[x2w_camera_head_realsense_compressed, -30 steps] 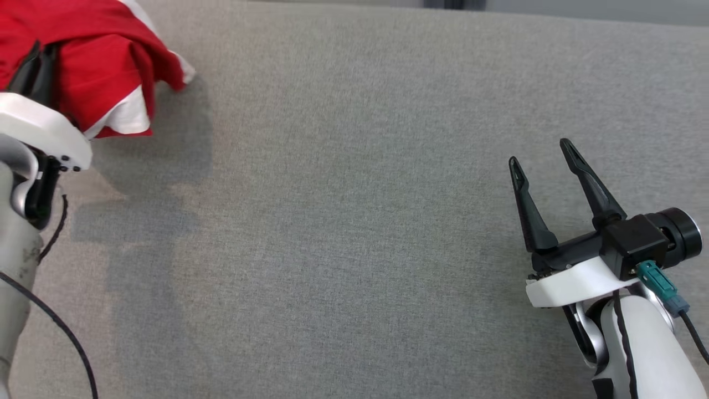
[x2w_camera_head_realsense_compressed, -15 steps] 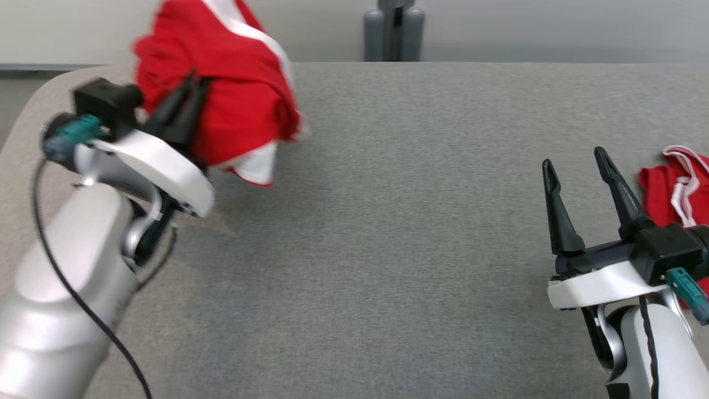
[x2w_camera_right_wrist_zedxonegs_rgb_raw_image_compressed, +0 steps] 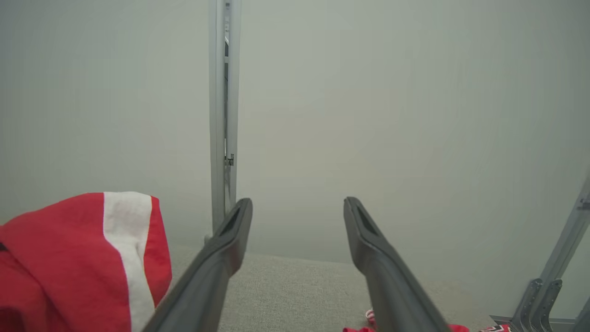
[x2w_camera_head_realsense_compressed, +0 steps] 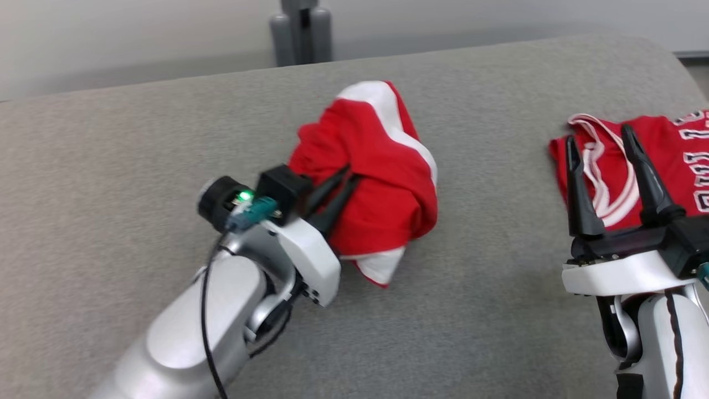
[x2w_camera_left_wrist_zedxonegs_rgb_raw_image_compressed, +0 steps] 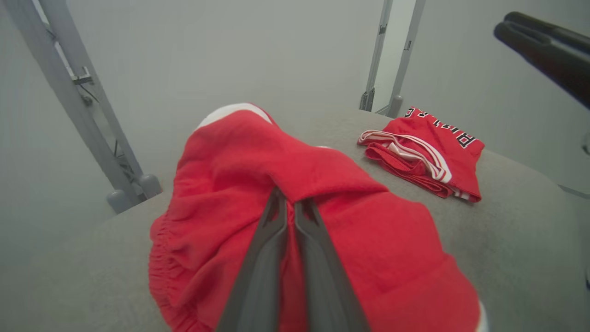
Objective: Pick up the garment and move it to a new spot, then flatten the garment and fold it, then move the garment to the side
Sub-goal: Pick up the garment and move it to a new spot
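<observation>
A: What is shown in the head view?
B: The red garment (x2w_camera_head_realsense_compressed: pixel 382 183) is seen bunched over the grey table (x2w_camera_head_realsense_compressed: pixel 111 166), pinched by the left gripper (x2w_camera_head_realsense_compressed: pixel 350 173). The right gripper (x2w_camera_head_realsense_compressed: pixel 598 136) is held spread near a folded jersey (x2w_camera_head_realsense_compressed: pixel 676 160).
A: And the left wrist view?
B: Fingers (x2w_camera_left_wrist_zedxonegs_rgb_raw_image_compressed: pixel 258 276) are pressed together on red cloth.
A: The right wrist view?
B: Jaws are seen wide apart.

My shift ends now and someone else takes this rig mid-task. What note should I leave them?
The left gripper is shut on the red garment, which is bunched up over the middle of the table.
The right gripper is open and empty, hovering by the folded jersey on the table's right.
Done: garment picked up.
Left: set it down, flatten, fold, move it aside.
</observation>
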`<state>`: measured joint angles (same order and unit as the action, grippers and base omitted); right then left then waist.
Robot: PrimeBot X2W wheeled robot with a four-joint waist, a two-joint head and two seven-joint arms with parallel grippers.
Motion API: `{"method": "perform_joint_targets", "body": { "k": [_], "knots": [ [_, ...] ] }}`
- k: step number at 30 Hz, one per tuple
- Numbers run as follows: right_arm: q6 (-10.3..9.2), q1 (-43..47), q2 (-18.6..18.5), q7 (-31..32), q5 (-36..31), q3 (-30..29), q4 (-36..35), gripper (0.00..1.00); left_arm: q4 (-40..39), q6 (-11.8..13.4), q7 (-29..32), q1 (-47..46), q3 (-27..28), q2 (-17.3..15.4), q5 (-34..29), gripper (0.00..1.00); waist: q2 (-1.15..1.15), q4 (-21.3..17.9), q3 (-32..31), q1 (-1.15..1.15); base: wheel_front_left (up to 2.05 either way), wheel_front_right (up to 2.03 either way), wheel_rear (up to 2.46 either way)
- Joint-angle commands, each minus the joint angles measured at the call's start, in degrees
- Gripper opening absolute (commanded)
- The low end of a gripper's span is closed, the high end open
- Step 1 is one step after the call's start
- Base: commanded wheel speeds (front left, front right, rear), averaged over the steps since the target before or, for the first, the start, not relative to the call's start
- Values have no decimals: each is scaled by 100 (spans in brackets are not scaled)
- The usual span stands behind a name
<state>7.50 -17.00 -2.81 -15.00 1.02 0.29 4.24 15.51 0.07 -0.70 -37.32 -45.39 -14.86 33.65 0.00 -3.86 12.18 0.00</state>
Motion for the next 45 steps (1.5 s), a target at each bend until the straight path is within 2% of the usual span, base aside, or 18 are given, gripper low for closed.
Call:
{"method": "perform_joint_targets", "body": {
  "k": [1,6,7,9,10,16,24,32,33,37,40,43,45],
  "knots": [
    [-1,-1,-26,-29,33,-33,-40,100,44,24,-36,33,-19,8,-75,0,0,-213,95,0,0,0,0],
    [-1,-33,-23,-30,125,-70,-81,100,620,101,-157,-38,-329,259,-345,0,0,-539,265,0,0,0,0],
    [-1,-37,-22,-30,153,-71,-77,100,757,103,-191,-53,-372,309,-387,9,0,-585,292,0,0,0,0],
    [-1,-47,-22,-30,172,-62,-73,100,1018,88,-265,-85,-453,381,-460,90,0,-648,330,0,0,0,0],
    [-1,-41,-22,-30,191,-60,-73,100,1141,82,-307,-85,-470,404,-458,100,0,-663,339,0,0,0,0],
    [-1,45,-24,-30,183,-97,-4,100,1661,61,-669,-119,-409,507,-395,100,0,-543,249,0,0,0,0],
    [-1,115,-25,-30,82,-93,95,100,1593,134,-1056,56,-157,332,-223,100,0,-85,-51,0,0,0,0],
    [-1,264,-27,-30,-12,-13,162,100,1030,612,-1362,599,458,-52,15,100,0,378,-404,0,0,0,0],
    [-1,264,-27,-30,-12,-13,162,100,1030,612,-1362,599,458,-52,15,100,0,378,-404,0,0,0,0],
    [-1,410,-26,-30,-13,154,246,100,648,874,-1440,1161,876,-311,29,100,0,533,-534,0,0,0,0],
    [-1,491,-30,-30,7,250,284,100,174,1052,-1446,1700,1391,-385,-72,100,0,626,-607,0,0,0,0],
    [-1,634,-27,-29,-8,319,327,100,-275,1172,-1448,2348,1930,-305,-296,100,0,703,-691,0,0,0,0],
    [-1,691,-31,-28,-39,360,340,100,-506,1166,-1446,2725,2227,-215,-559,100,0,740,-745,0,0,0,0]
  ]
}}
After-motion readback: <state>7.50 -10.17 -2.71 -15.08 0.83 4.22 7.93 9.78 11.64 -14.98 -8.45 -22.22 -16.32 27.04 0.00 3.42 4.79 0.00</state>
